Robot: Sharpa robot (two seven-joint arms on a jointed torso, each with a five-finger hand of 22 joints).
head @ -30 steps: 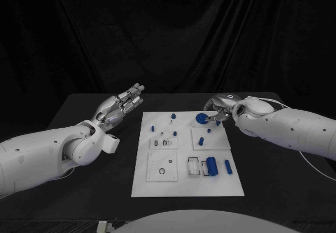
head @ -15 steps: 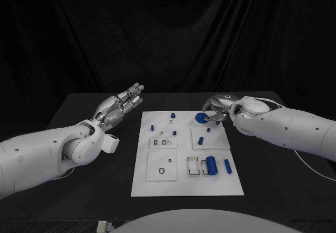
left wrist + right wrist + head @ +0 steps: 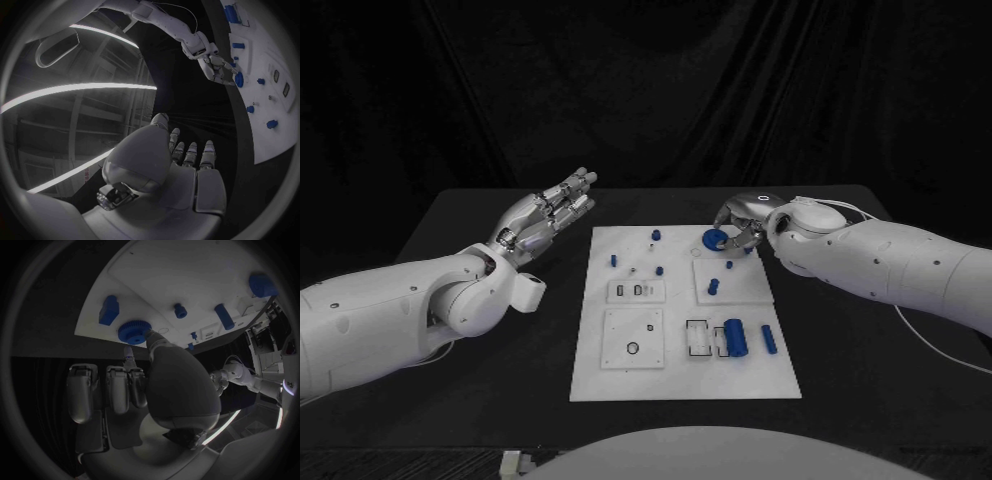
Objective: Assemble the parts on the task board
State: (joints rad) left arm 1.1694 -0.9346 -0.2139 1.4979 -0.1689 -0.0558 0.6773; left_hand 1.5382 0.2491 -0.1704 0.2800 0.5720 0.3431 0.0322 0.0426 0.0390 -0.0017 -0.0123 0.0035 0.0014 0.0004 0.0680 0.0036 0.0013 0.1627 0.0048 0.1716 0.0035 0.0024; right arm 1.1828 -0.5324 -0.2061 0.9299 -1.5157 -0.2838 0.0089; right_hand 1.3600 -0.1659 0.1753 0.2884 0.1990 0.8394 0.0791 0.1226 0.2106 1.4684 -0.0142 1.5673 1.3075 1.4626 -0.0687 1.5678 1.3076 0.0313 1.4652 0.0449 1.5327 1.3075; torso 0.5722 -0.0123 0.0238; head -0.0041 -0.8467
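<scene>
The white task board (image 3: 632, 385) lies mid-table with several blue parts on it. My right hand (image 3: 744, 225) hovers at the board's far right corner and reaches for a round blue gear (image 3: 715, 239) with thumb and a finger. In the right wrist view the gear (image 3: 132, 332) sits at the thumb's tip, over the board's edge (image 3: 100, 332). My left hand (image 3: 548, 215) is raised left of the board, fingers stretched out and apart, holding nothing. The left wrist view shows that hand (image 3: 181, 165) flat and empty, with the right hand (image 3: 215, 67) beyond it.
Small blue pegs (image 3: 655, 236) stand in the board's far half. A thick blue cylinder (image 3: 736, 337) and a thinner one (image 3: 767, 338) lie near its front right. A blue block (image 3: 109, 309) lies close to the gear. Bare black table (image 3: 473, 400) flanks the board.
The whole view has shifted slightly. My right hand has moved slightly left and down towards the gear at the far right corner. The left hand stays raised and empty.
</scene>
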